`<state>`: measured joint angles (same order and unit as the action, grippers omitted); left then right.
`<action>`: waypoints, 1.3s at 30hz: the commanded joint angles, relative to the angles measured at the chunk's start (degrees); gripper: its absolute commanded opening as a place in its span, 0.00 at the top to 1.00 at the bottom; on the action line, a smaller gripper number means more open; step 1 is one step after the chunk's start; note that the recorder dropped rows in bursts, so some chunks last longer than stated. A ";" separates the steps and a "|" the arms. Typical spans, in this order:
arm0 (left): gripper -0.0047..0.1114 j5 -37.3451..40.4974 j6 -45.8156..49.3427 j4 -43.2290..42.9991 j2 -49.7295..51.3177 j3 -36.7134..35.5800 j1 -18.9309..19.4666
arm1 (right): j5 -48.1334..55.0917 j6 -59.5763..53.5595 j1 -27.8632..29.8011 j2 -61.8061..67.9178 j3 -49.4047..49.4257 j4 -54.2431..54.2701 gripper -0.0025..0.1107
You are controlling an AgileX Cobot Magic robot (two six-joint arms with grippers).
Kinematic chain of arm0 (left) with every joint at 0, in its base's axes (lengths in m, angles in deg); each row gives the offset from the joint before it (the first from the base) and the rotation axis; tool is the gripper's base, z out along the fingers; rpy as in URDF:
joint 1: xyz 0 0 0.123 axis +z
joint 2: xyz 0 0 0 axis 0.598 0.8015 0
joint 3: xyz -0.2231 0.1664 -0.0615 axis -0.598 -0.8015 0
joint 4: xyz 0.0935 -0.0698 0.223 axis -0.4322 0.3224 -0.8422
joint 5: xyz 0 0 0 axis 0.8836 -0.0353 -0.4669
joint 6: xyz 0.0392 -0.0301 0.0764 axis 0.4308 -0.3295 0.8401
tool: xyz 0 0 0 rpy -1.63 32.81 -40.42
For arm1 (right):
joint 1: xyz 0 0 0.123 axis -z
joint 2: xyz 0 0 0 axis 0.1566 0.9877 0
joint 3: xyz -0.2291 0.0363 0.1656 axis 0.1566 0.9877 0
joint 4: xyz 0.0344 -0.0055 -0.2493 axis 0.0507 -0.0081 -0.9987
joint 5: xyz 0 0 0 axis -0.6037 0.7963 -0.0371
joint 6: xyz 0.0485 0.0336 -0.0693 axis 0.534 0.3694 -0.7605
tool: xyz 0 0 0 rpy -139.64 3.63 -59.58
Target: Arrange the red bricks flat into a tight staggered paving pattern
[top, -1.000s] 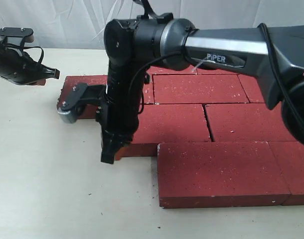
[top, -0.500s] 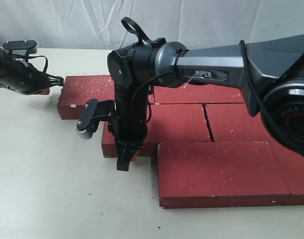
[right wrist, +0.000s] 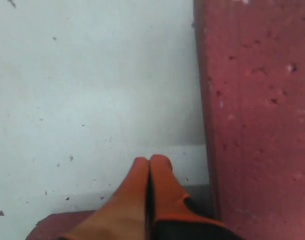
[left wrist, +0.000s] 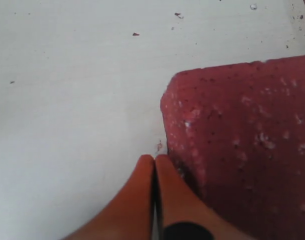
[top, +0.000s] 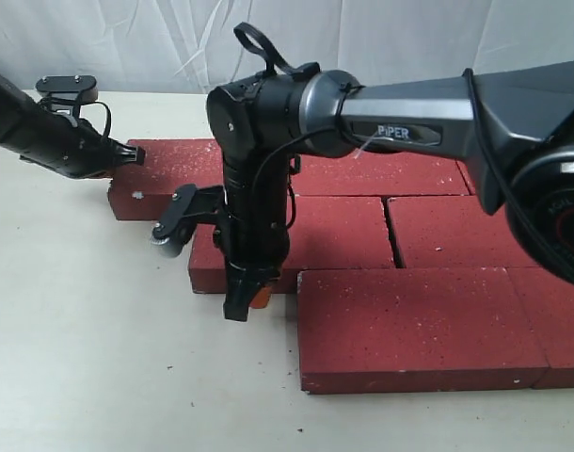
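On a pale desk point(top: 80, 358), red bricks point(top: 381, 174) lie flat in four staggered rows, filling the right side. The left fingers point(left wrist: 140, 190), pressed together, sit low just beside the end corner of the brick in the third row from the front; whether they touch it is unclear. The right fingers point(right wrist: 135, 190), also pressed together, point down at the front left corner of the second-row brick point(top: 334, 231), in the notch where the front brick point(top: 409, 325) begins. The step looks like nudging bricks tight. A thin gap point(top: 392, 231) shows in the second row, so the next move likely calls for a level sideways push. No containers are visible.
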<state>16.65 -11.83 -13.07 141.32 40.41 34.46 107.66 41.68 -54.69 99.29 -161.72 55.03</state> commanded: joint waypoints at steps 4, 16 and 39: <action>0.96 1.32 1.27 1.72 -0.13 -0.22 -0.81 | 0.71 3.29 1.65 -8.28 -0.08 -2.38 0.99; 0.96 1.35 3.58 1.14 -0.13 -0.22 -1.77 | 0.71 11.19 12.81 -12.55 0.14 -5.49 0.99; 0.96 7.24 2.94 0.59 -4.34 -0.22 6.38 | -1.70 14.25 27.78 -12.94 0.14 -7.78 0.99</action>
<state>21.47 -8.58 -13.36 140.04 40.41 40.18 107.41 54.02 -29.41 87.40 -161.72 48.57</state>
